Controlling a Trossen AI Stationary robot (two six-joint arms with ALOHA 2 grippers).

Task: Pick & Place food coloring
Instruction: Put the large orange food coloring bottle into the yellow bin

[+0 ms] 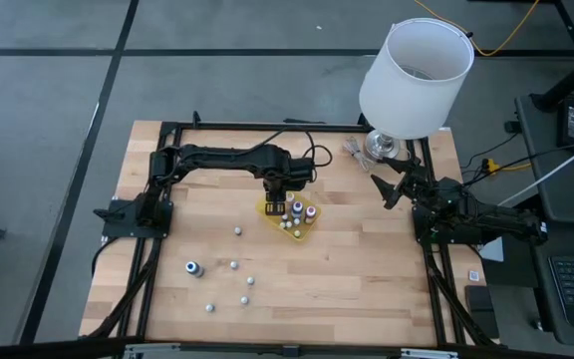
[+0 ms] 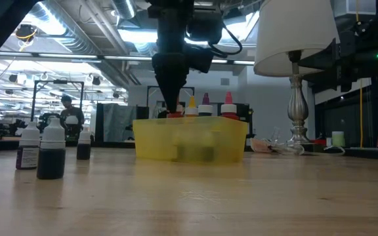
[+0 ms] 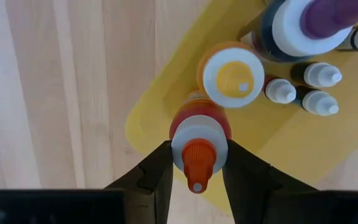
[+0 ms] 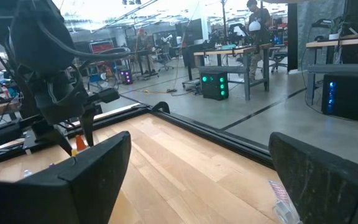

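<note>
Orange-capped larger squeeze bottle stands upright between the fingers of the left hand, which closes on its cap directly above the yellow square tray, near its edge.

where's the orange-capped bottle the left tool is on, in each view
High view: hidden under the left tool, at the yellow tray's left end.
Low view: orange-capped bottle at the tray's left rim.
Left wrist view: between the fingers.
Right wrist view: far left.
Shared landmark: the tray.
</note>
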